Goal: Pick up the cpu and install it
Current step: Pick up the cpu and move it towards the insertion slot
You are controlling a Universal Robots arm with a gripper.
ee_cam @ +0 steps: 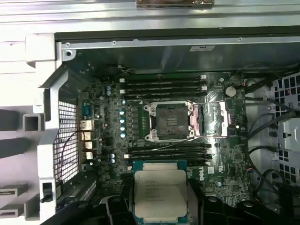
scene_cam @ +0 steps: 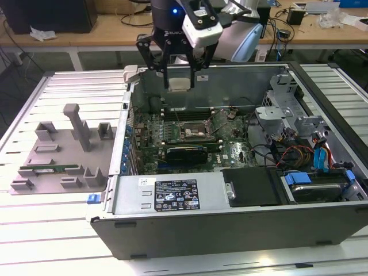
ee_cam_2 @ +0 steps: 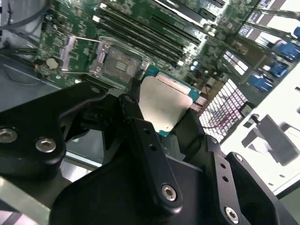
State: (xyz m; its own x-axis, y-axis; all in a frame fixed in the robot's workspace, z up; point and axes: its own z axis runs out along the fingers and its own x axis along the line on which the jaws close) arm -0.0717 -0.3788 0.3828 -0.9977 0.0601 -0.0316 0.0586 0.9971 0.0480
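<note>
Over the open computer case [scene_cam: 230,227]: end effector [scene_cam: 180,85] clenched on the cpu [scene_cam: 180,86], 2 black fingers [scene_cam: 167,77] pinching opposite edges

Cpu hanging in the air in front of the rear wall of the case, well clear of the motherboard [scene_cam: 230,150], silver top facing up toward the wrist in both wrist views

In the first wrist view: cpu [ee_cam: 160,192] flat and square-on, thin pale rim and green board edge showing around the metal lid, end effector [ee_cam: 160,204] closed around its lower half

In the second wrist view: cpu [ee_cam_2: 164,105] tilted across the frame, gripped by the end effector [ee_cam_2: 164,111] with 2 fingers [ee_cam_2: 140,126] pressed against its opposite sides

Socket [ee_cam: 169,121] on the motherboard open and unfilled, hinged metal frame [ee_cam: 215,119] folded out beside it; same socket in the exterior view [scene_cam: 191,129], below and apart from the cpu

4 dark memory slots [ee_cam: 164,86] on 1 side of the socket, 4 on the other

On the table [scene_cam: 52,230], toward the exterior view's left: grey fixture plate [scene_cam: 63,155] carrying a long green memory stick [scene_cam: 49,169]

Cpu picked up, not yet seated
</note>
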